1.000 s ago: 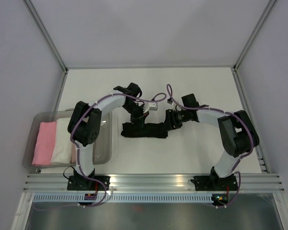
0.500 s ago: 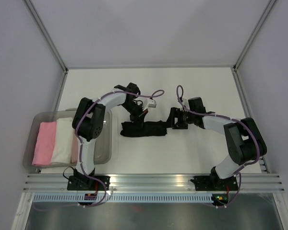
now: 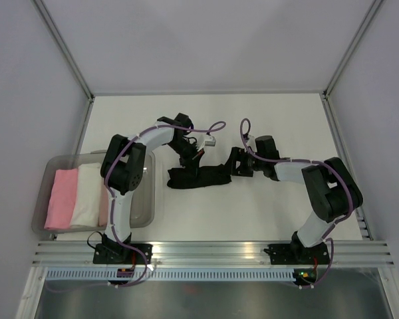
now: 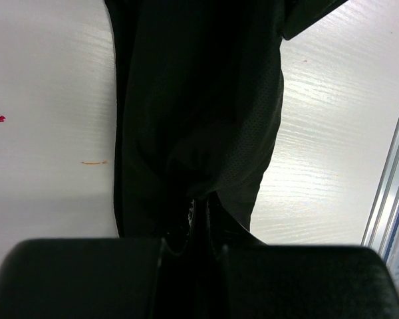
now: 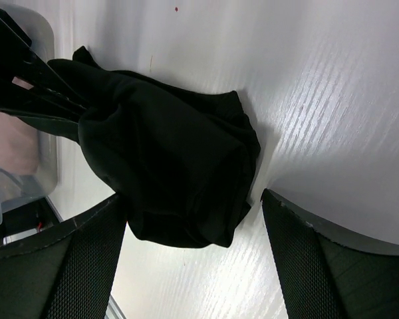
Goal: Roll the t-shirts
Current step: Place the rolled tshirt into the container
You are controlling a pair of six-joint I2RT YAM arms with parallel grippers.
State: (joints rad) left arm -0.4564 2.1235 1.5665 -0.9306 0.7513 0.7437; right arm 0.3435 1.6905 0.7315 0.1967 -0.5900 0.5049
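Both arms reach inward, left pincer (image 4: pixel 199 209) pinched closed, right pincer (image 5: pixel 193 259) spread wide.

From above and behind, we look down on the whole white table (image 3: pixel 266 119). Our two wrist views sit close and low over it, the right one facing leftward, and all three share the crumpled black cloth t-shirt (image 3: pixel 198 178).

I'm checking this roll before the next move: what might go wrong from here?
The left pincer is shut on a fold of the black t-shirt; pulling away without releasing may drag the roll open. The right pincer stands open around the loose, lumpy end; closing there may bunch it up.
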